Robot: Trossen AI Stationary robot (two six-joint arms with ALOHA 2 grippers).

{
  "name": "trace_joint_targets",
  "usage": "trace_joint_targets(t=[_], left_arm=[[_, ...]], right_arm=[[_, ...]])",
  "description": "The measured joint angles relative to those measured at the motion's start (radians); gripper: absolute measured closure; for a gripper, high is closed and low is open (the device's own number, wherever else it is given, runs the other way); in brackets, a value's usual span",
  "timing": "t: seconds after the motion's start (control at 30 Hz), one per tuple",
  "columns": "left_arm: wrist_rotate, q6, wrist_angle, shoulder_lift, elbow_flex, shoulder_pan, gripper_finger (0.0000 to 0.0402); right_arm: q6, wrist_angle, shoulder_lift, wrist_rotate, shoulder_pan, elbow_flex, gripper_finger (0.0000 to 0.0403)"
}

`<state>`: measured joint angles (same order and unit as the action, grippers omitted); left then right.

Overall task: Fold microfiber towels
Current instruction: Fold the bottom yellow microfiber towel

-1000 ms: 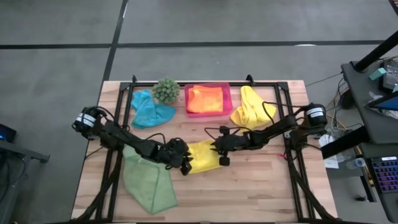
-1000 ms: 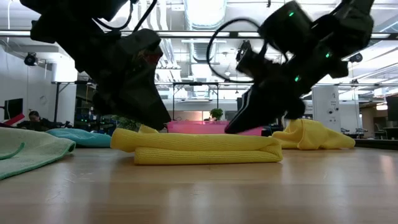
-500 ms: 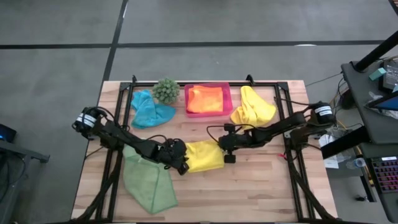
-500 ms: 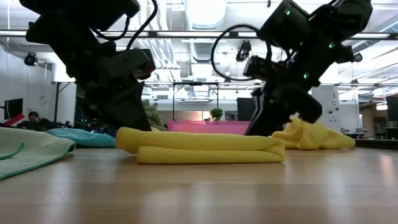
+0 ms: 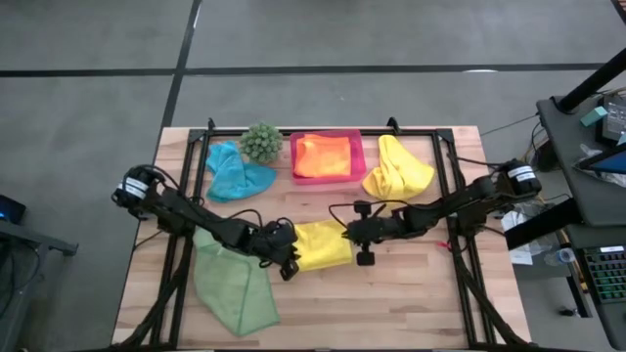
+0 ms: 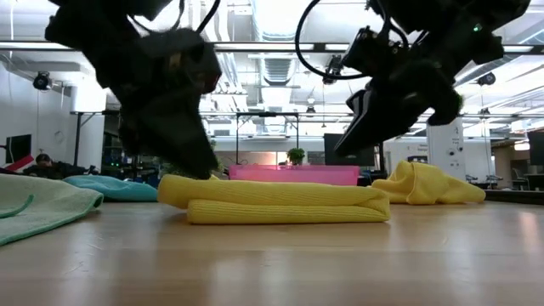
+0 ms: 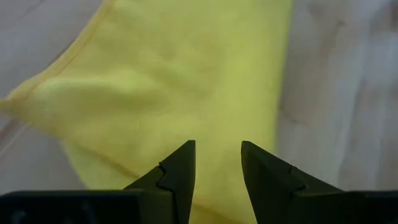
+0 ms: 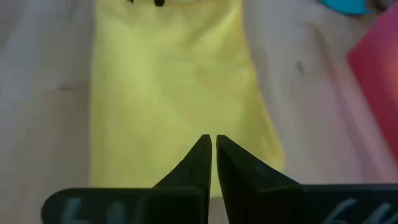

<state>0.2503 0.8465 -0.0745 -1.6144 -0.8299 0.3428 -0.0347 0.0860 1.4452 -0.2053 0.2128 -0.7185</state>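
Centrally, on the wooden slatted table (image 5: 411, 284), a folded yellow microfiber towel (image 5: 323, 245) lies flat as a thick rectangle, with one gripper at each end of it. At its left end the left gripper (image 5: 285, 256) hovers with its two dark fingers (image 7: 177, 177) parted by a modest gap, nothing between them, the yellow cloth just beyond the tips. At the right end the right gripper (image 5: 358, 236) has its fingers (image 8: 198, 163) pressed together and holds nothing; the low view shows it raised above the towel rather than resting on it.

Near the left front edge a light green microfiber towel (image 5: 233, 282) lies spread out, partly under the left arm. At the far left a teal blue microfiber towel (image 5: 235, 174) sits crumpled beside a small round spiky green plant (image 5: 261, 143). At the far middle an orange microfiber towel (image 5: 324, 154) lies inside a pink plastic tray (image 5: 328, 179). To the right of the tray a second yellow microfiber towel (image 5: 396, 168) rests in a loose heap.
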Motion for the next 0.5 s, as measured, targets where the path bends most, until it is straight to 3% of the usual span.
trace_joint_targets(t=[0.13,0.3,0.5], left_arm=[[-0.013,-0.019,-0.002,0.003,-0.030,0.006,0.0288],[-0.060,-0.072,0.013,0.000,-0.053,0.029,0.0284],[-0.055,-0.097,0.014,-0.001,-0.050,0.061,0.0228]], right_arm=[[-0.057,-0.004,0.003,0.044,0.033,0.001,0.0370],[-0.109,-0.002,0.010,0.075,0.080,0.001,0.0316],[-0.130,0.002,0.040,0.074,0.112,0.001,0.0246]])
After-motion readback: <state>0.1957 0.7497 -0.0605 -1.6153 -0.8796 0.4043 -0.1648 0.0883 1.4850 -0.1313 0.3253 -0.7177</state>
